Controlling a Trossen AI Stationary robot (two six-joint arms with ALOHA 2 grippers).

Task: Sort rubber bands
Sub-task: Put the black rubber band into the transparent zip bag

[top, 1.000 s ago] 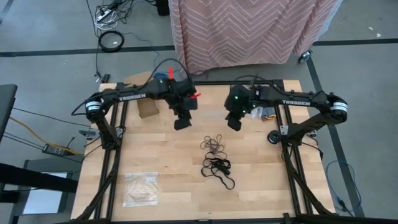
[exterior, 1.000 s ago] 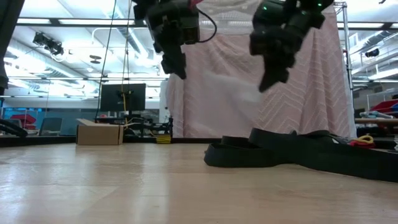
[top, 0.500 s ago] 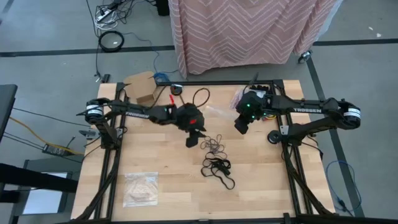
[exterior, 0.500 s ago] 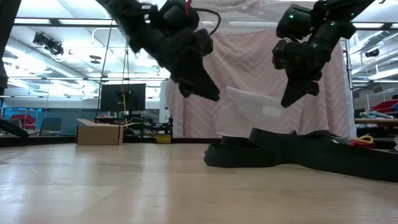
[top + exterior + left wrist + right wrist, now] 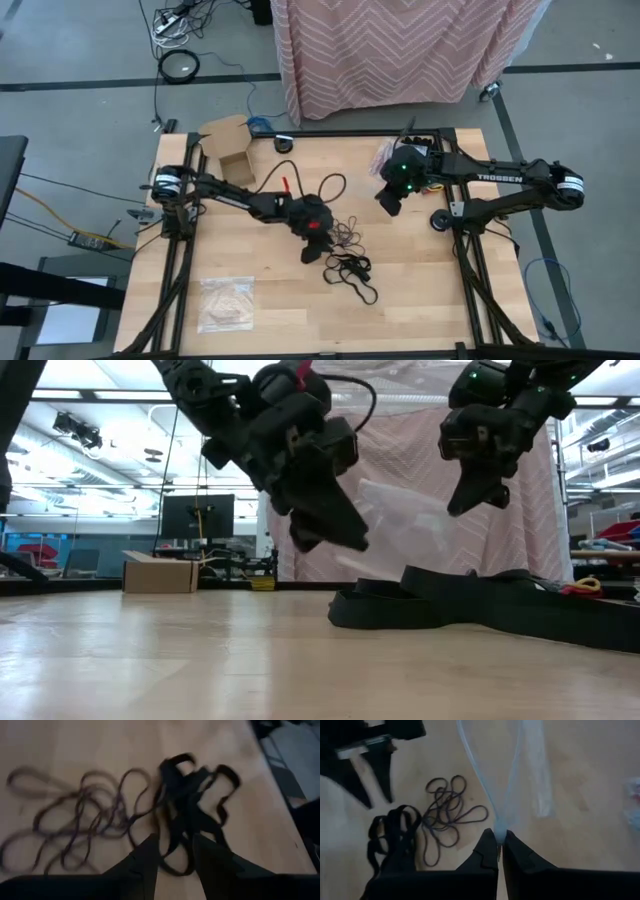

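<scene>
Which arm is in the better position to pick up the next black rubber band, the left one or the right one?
Probably the left. The left gripper hangs right beside the black rubber bands, its fingers parted and pointing at them. The right gripper is farther back and already shut on a clear plastic bag.

Wood table [image 5: 250, 250] — clear plastic bag [image 5: 520, 775].

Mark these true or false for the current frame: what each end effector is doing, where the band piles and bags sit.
1. The right end effector is shut on a clear plastic bag. True.
2. The left end effector hovers over the cardboard box. False: it is by the rubber bands.
3. The larger black bands already sit in a bag. False: they lie on the table.
4. Another bag lies at the table's front left. True.
</scene>
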